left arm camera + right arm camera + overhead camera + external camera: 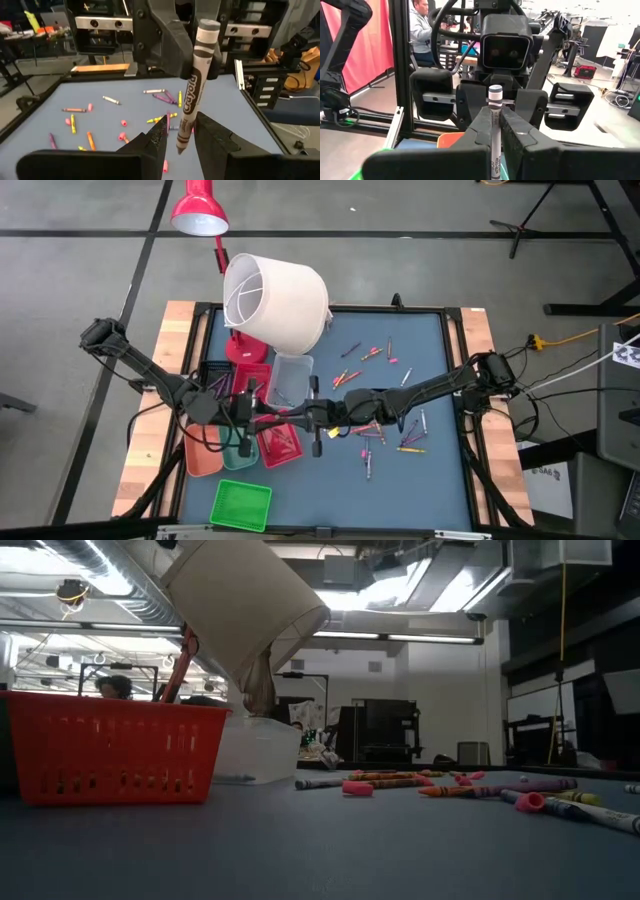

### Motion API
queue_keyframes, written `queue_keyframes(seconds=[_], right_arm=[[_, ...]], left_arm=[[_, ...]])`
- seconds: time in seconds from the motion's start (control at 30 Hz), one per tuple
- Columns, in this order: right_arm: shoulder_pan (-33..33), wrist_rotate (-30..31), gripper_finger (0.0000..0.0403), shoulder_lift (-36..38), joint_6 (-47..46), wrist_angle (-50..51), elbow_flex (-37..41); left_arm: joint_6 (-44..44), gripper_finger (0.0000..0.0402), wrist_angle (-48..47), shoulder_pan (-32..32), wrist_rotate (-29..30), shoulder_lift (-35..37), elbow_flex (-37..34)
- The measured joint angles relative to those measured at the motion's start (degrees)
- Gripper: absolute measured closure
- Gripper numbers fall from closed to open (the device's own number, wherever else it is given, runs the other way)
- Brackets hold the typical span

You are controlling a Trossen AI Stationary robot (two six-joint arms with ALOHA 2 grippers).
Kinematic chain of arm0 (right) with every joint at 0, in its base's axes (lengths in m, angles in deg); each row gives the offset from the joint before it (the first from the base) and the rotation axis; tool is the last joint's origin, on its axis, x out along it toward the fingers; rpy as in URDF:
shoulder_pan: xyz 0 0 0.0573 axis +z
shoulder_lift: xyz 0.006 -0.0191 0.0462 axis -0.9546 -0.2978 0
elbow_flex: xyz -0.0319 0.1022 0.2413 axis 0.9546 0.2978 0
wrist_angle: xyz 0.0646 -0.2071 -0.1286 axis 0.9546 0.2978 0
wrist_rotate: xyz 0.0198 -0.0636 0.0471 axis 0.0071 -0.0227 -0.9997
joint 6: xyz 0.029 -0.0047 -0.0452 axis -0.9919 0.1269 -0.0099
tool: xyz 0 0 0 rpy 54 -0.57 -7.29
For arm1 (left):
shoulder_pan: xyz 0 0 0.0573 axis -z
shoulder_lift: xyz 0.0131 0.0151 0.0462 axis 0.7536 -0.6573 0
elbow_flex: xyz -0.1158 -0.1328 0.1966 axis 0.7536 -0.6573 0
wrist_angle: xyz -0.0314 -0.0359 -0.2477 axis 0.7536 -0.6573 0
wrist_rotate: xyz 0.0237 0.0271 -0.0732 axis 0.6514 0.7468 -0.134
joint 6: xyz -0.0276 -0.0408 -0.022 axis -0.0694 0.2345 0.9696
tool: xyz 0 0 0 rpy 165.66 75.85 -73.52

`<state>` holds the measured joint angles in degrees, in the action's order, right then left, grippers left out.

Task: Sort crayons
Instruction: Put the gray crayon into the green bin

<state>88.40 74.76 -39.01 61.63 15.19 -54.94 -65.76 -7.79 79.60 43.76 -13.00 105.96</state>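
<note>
A grey crayon [192, 95] with a pale wrapper stands nearly upright in the air, flat end up, between my two grippers. It also shows in the right wrist view [494, 131]. My right gripper [495, 125] reaches in from the table's right and is shut on it. My left gripper [181, 142] faces it from the table's left and is open, its fingers on either side of the crayon's pointed lower end without touching. In the high view the two grippers meet [290, 418] above the trays. Several loose crayons [385, 435] lie flat on the blue mat. My right gripper pinches the crayon's upper part [495, 111], a little below its flat end, between its two fingers. The fingers come level from the table's right and lie across the crayon. The crayon is lifted clear, slightly tilted, its tip [181, 149] pointing down.
Small trays stand at the mat's left: clear [290, 378], red [278, 445], teal [238, 452], salmon [203, 460] and green [241, 505]. A tilted white lampshade [275, 300] overhangs the far left. More crayons [370, 352] lie at the far middle. A person [422, 30] sits beyond the table.
</note>
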Motion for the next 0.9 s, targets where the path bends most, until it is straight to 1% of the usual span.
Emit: queue_keyframes(seconds=[0.27, 0.57, 0.7, 0.8, 0.9], right_arm=[[0.0, 0.0, 0.0386, 0.0, 0.3, 0.2, 0.0], [0.0, 0.0, 0.0386, 0.0, -0.1, 0.3, 0.0], [0.0, 0.0, 0.0384, 0.0, -0.1, 0.7, 0.0], [0.0, 0.0, 0.0366, 0.0, -0.1, 1.1, 0.0], [0.0, 0.0, 0.0329, 0.0, -0.4, 2.9, 0.0]], left_arm=[[-1.1, 0.0325, 0.5, 0.0, 0.0, 0.0, 0.0], [-1.2, 0.0387, 0.5, 0.0, 0.0, 0.0, 0.0], [-1.2, 0.0396, 0.3, 0.0, -0.1, 0.0, 0.0], [-1.2, 0.0392, 0.2, 0.0, 0.0, 0.0, 0.0], [-1.0, 0.0391, -0.1, 0.0, 0.0, 0.0, 0.0]])
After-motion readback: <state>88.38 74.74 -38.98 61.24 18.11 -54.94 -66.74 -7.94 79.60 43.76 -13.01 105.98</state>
